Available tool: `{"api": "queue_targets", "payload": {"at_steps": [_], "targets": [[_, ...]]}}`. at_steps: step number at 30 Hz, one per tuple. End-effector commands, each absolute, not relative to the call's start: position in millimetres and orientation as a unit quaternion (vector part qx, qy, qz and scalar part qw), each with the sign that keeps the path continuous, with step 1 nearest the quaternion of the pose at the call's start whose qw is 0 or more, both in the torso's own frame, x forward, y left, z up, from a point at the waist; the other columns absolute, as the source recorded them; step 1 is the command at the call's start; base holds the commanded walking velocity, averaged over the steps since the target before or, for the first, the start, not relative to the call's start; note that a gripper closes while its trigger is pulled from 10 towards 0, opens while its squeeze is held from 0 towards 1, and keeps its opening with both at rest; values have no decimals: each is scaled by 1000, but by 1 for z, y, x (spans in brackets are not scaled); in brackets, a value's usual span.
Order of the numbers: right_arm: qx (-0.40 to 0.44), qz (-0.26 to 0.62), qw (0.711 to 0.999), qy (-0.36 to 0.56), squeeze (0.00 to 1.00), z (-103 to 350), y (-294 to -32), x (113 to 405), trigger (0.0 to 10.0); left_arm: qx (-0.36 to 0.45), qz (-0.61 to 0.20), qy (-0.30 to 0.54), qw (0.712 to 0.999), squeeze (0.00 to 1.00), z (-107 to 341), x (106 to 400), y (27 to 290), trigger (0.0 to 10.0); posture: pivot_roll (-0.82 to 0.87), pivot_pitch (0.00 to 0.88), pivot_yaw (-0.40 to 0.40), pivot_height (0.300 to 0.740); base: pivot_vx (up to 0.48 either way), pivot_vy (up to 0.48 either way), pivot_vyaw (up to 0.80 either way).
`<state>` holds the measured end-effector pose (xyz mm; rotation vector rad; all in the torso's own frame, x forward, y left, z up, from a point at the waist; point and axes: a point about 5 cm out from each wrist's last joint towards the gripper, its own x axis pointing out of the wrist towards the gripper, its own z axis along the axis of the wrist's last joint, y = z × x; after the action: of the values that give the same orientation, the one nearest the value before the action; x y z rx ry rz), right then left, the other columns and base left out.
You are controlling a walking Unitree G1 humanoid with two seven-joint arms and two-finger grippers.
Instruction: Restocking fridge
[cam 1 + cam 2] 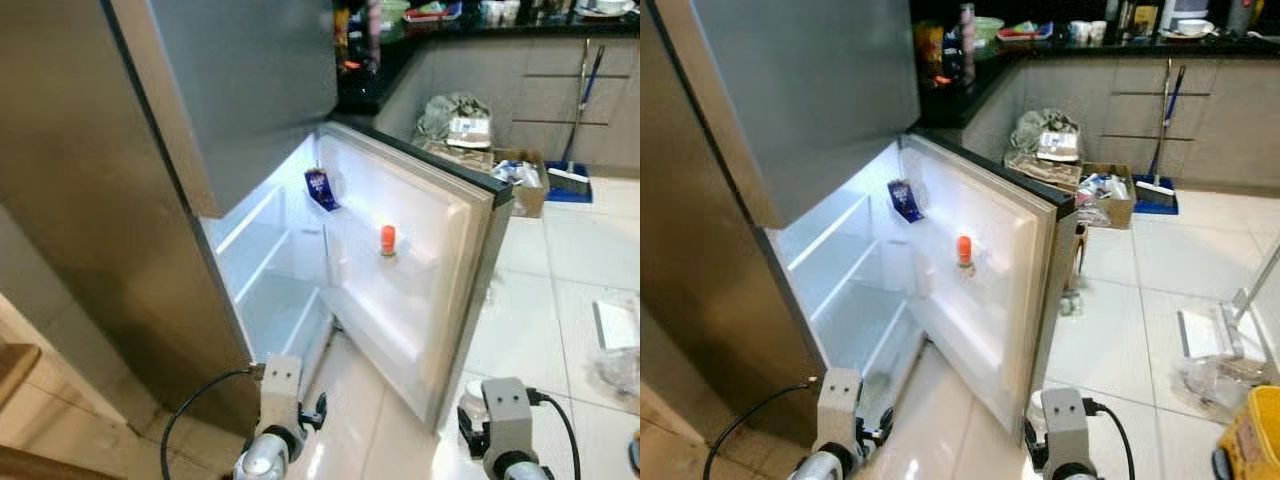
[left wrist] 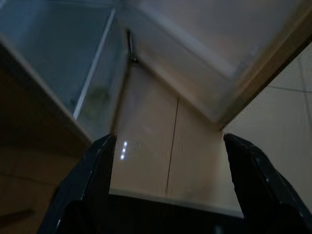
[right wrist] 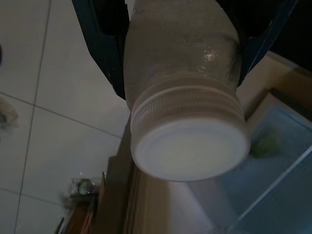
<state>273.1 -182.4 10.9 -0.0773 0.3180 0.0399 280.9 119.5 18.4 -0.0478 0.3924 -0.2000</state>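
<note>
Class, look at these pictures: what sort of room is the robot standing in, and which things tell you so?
Most likely a home kitchen: an open fridge, a dark countertop with dishes over cabinets, and a mop on the tiled floor.

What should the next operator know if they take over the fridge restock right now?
Right tool: shut on a white-capped bottle, held low by the open fridge door.
Left tool: open, holding nothing, low before the fridge compartment.
Done: door open; a blue carton and an orange-capped bottle sit in the door racks.
Left: shelve the held bottle, then shut the door.
</note>
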Motion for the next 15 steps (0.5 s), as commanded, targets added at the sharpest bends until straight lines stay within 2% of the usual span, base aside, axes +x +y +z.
{"api": "queue_targets", "payload": {"at_steps": [1,15], "targets": [[-39,28,986,160,0,10,-179,272,10000,-25,-88,208,974,0,13,277,123,10000,-106,131,80,740,0,0,0],[-38,28,986,162,0,11,-180,273,10000,-22,-83,208,974,0,13,278,126,10000,-104,131,83,740,0,0,0]]}}
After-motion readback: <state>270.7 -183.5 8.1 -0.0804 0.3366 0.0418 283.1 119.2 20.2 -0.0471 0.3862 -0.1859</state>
